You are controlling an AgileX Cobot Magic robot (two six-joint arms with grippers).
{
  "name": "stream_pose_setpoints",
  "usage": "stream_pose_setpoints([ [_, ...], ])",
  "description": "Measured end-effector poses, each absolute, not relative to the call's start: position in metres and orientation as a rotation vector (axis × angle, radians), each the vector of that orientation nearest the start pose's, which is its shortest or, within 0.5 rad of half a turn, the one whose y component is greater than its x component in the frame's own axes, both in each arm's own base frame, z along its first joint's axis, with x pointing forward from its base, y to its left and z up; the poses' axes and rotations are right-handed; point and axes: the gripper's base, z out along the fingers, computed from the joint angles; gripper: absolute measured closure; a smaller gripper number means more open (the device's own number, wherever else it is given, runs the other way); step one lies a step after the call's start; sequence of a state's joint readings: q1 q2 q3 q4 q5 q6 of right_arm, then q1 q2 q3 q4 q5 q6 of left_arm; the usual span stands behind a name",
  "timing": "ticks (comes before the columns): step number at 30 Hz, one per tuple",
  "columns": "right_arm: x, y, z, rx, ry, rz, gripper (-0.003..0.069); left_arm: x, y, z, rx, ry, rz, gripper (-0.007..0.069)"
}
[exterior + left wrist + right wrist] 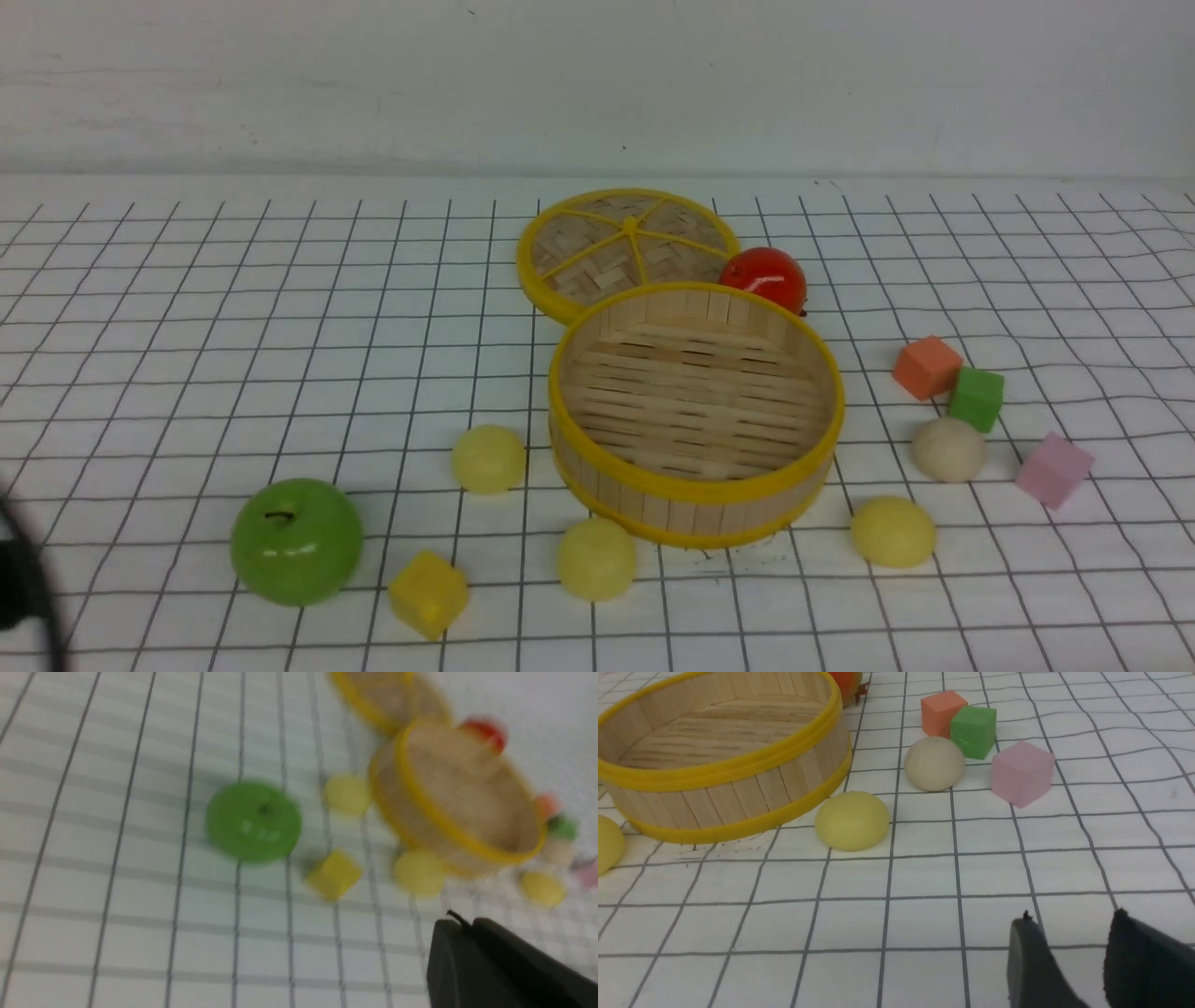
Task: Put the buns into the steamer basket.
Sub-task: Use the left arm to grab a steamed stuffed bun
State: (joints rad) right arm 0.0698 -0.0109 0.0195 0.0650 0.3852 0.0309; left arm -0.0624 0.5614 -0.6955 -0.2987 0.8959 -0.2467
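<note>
The steamer basket [695,490] stands mid-table with nothing inside. Round it lie three pale yellow buns: one to its left [488,458], one in front [597,558], one at its front right [892,531]. A beige bun [948,449] sits further right. My left gripper [462,924] is shut and holds nothing, hovering well short of the buns; only a dark blur of that arm [19,579] shows in the front view. My right gripper [1073,921] is open and empty above bare cloth, short of the yellow bun [852,820] and the beige bun [934,763].
A green apple [297,541] and a yellow cube [428,594] lie at the front left. The woven lid [627,247] and a red pomegranate [764,275] sit behind the basket. Orange [926,367], green [977,398] and pink [1053,469] cubes crowd the beige bun.
</note>
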Motion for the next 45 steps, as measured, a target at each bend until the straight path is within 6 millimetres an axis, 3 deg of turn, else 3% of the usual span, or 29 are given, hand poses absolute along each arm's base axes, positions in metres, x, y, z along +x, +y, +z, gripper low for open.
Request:
stream_pose_setpoints([
  [1,0.052,0.006,0.173,0.003,1.879,0.134,0.042,0.095,-0.027,0.328,-0.288,2.281,-0.518,0.0599],
  [3,0.052,0.006,0.173,0.003,1.879,0.134,0.042,0.136,-0.029,0.318,-0.237,2.505,-0.448,0.0599],
  [5,0.052,0.006,0.173,0.003,1.879,0.134,0.042,0.153,-0.03,0.313,-0.2,2.542,-0.419,0.0599],
  [7,0.052,0.006,0.173,0.003,1.879,0.134,0.042,0.195,-0.032,0.295,-0.17,2.637,-0.388,0.0626],
  [8,0.052,0.006,0.173,0.003,1.879,0.134,0.042,0.198,-0.032,0.293,-0.173,2.644,-0.387,0.063],
  [9,0.052,0.006,0.173,0.003,1.879,0.134,0.042,0.219,-0.038,0.283,-0.14,2.693,-0.408,0.0638],
  [10,0.052,0.006,0.173,0.003,1.879,0.134,0.042,0.223,-0.04,0.281,-0.127,2.704,-0.413,0.0638],
  [11,0.052,0.006,0.173,0.003,1.879,0.134,0.042,0.236,-0.056,0.278,-0.035,2.716,-0.446,0.0638],
  [14,0.052,0.006,0.173,0.006,1.879,0.136,0.042,0.246,-0.082,0.282,0.103,2.698,-0.477,0.0638],
  [15,0.052,0.006,0.173,0.006,1.879,0.135,0.042,0.253,-0.106,0.286,0.23,2.685,-0.475,0.0638],
  [17,0.052,0.006,0.173,0.006,1.879,0.135,0.042,0.262,-0.131,0.287,0.322,2.687,-0.437,0.0638],
  [19,0.052,0.006,0.173,0.006,1.879,0.135,0.042,0.269,-0.141,0.285,0.354,2.691,-0.404,0.0638],
  [21,0.052,0.006,0.173,0.006,1.879,0.135,0.042,0.291,-0.162,0.278,0.39,2.701,-0.311,0.0638],
  [22,0.052,0.006,0.173,0.006,1.879,0.135,0.042,0.291,-0.162,0.278,0.39,2.7,-0.306,0.0638],
  [26,0.052,0.006,0.173,0.006,1.879,0.135,0.042,0.329,-0.172,0.269,0.376,2.705,-0.23,0.0636],
  [29,0.052,0.006,0.173,0.006,1.879,0.135,0.042,0.346,-0.174,0.26,0.376,2.72,-0.21,0.0608],
  [30,0.052,0.006,0.173,0.006,1.879,0.136,0.042,0.356,-0.177,0.252,0.405,2.729,-0.19,0.0563],
  [38,0.052,0.006,0.173,0.006,1.879,0.136,0.042,0.374,-0.183,0.221,0.453,2.783,-0.145,0.0346],
  [45,0.052,0.006,0.173,0.006,1.879,0.136,0.042,0.382,-0.184,0.208,0.479,2.753,-0.104,0.0323],
])
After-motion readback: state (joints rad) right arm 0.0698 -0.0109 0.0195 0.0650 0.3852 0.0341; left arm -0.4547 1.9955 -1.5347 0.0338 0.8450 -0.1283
